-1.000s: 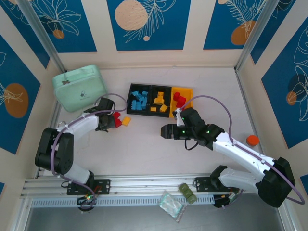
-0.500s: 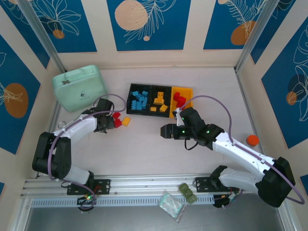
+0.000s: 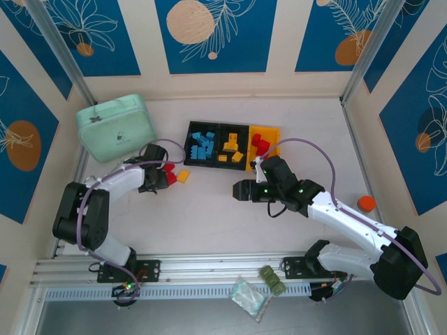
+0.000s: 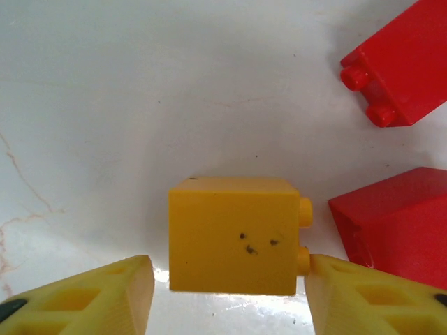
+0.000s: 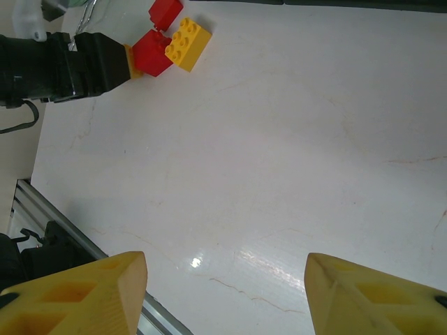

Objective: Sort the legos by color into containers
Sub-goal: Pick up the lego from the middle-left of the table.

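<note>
Where the left arm bends in over the tabletop (image 3: 209,223), the left tool (image 4: 229,308) stands released, jaws apart, with a yellow lego (image 4: 234,234) lying on its side at their mouth. Seen from the wrist, one fingertip (image 4: 94,296) sits clear of the brick's plain face, a sliver of tabletop showing between them. The other fingertip (image 4: 370,296) is right up against the brick's studs, though I cannot tell whether it actually touches them. Nothing is clamped. On that same side lie a red lego (image 4: 391,223), close beside the yellow brick, and a second red lego (image 4: 398,66) a little farther off.

From above, this small cluster lies near the front-left corner of the containers (image 3: 218,127), three bins joined in a row toward the back of the tabletop. The left black bin (image 3: 194,128) holds blue legos (image 3: 202,148), the middle black bin (image 3: 241,130) holds yellow legos (image 3: 231,146), and the orange-yellow bin (image 3: 272,132) holds red bricks (image 3: 260,143). A mint-green case (image 3: 115,127) sits to the left of the bins.

The right tool (image 5: 227,293) hangs over bare tabletop in front of the bins, well apart from the loose bricks, its fingers spread wide with nothing between them. An orange-red cap (image 3: 366,204) lies over by the right wall.
</note>
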`<action>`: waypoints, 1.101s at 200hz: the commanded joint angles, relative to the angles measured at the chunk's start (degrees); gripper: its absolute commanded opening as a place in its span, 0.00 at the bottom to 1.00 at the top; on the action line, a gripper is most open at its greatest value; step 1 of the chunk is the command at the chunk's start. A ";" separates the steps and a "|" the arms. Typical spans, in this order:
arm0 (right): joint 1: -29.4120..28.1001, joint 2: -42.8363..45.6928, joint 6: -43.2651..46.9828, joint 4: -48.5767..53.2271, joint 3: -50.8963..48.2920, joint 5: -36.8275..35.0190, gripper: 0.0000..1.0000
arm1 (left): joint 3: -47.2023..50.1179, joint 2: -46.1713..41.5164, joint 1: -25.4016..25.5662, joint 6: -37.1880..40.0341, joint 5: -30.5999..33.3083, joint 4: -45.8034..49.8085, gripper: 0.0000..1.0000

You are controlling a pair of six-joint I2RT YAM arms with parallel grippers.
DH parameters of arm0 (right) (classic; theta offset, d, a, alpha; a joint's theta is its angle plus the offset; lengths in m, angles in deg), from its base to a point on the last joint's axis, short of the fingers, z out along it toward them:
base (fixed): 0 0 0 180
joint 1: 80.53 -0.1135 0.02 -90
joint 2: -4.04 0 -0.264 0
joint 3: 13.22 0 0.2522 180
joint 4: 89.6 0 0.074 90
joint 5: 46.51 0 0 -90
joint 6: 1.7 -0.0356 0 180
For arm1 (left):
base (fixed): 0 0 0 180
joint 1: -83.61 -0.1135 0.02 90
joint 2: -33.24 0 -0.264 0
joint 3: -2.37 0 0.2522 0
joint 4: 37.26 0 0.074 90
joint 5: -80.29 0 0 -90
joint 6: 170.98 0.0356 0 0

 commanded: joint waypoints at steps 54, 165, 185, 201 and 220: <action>0.02 -0.85 0.09 -0.66 0.24 0.62 0.61 | -2.34 -2.34 -0.76 1.80 -0.30 2.27 0.32; 0.62 -0.29 1.07 0.72 1.22 0.15 0.61 | -9.36 -8.86 6.91 -1.96 -11.58 5.07 0.28; 1.69 1.19 0.91 1.84 0.40 -0.41 0.61 | -13.62 -5.17 10.69 -2.36 -11.50 5.57 0.28; 2.95 2.60 0.37 3.24 -0.30 -0.89 0.61 | -17.31 -1.75 13.91 -2.36 -10.82 5.72 0.28; 4.38 4.91 0.03 4.50 -1.33 -1.05 0.61 | -22.08 2.60 17.05 -2.30 -10.78 5.72 0.27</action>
